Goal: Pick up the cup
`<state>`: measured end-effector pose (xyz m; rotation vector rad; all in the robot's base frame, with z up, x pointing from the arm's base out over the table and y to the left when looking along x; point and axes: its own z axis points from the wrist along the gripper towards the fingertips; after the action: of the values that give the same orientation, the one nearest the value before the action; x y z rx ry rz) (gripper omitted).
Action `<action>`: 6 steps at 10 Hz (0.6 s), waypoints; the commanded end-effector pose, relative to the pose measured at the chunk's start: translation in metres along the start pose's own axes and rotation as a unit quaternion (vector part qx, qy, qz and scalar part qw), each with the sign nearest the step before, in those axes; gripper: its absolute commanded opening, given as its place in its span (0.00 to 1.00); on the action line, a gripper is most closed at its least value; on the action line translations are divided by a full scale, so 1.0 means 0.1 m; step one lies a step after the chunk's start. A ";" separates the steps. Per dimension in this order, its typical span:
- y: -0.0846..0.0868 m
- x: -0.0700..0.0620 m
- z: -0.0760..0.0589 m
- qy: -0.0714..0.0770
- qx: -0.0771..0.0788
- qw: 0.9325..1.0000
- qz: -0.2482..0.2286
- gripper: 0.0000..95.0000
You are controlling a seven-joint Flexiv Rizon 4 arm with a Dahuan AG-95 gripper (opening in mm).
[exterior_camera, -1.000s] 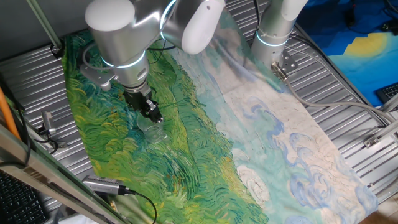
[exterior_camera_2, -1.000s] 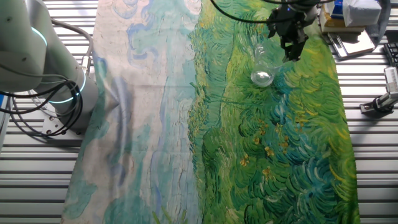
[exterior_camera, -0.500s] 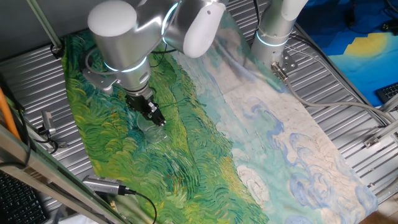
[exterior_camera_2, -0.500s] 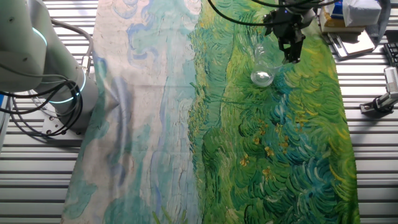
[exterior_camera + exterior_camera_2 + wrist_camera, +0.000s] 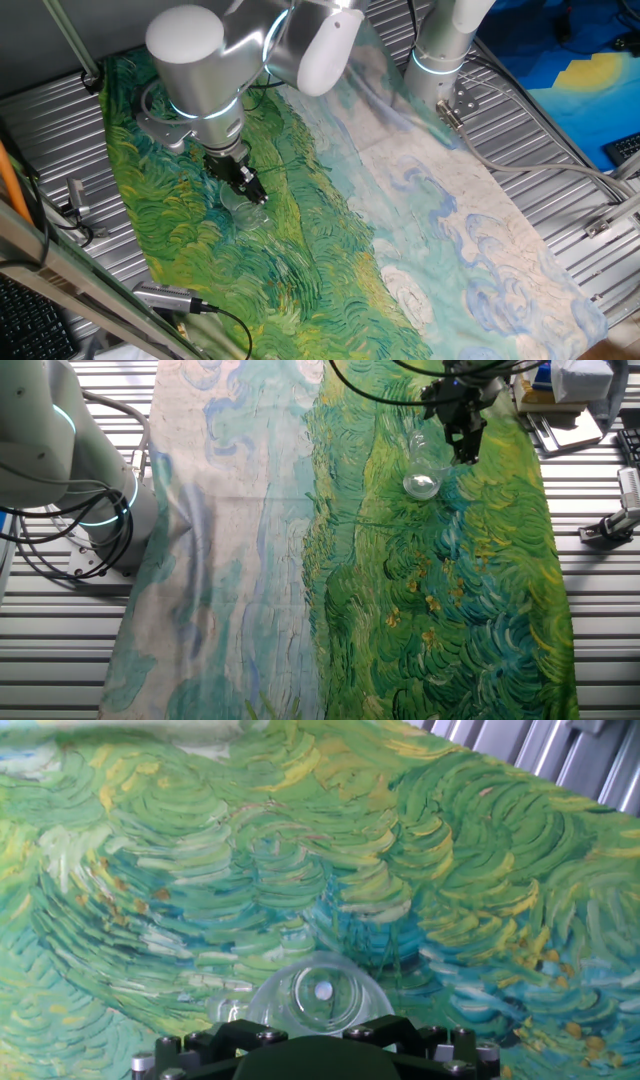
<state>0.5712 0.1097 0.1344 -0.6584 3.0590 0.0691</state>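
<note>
The cup point(image 5: 243, 207) is small, clear and faint, and sits on the green part of the painted cloth point(image 5: 300, 250). In the other fixed view the cup point(image 5: 421, 468) shows a bright round end. In the hand view the cup point(image 5: 318, 995) sits low in the middle, just beyond the gripper's dark body, with its round rim facing the camera. My gripper point(image 5: 249, 189) is right at the cup, close above and beside it; in the other fixed view the gripper point(image 5: 465, 448) is just right of the cup. The jaws look open and hold nothing.
The painted cloth point(image 5: 250, 560) covers the ribbed metal table point(image 5: 560, 130). A second arm's base point(image 5: 440, 50) stands at the back. A small bracket point(image 5: 75, 205) and a cable with a plug point(image 5: 170, 298) lie at the left edge. Boxes point(image 5: 575, 400) sit past the cloth.
The arm has shifted slightly, bringing the gripper a little closer to the cup. The cup has not moved.
</note>
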 end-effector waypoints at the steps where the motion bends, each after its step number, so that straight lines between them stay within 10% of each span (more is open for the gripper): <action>1: 0.00 0.01 0.04 -0.001 0.001 1.000 0.001 1.00; 6: 0.00 0.02 0.09 -0.005 0.003 1.000 0.001 1.00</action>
<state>0.5696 0.1095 0.1239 -0.6541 3.0481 0.0618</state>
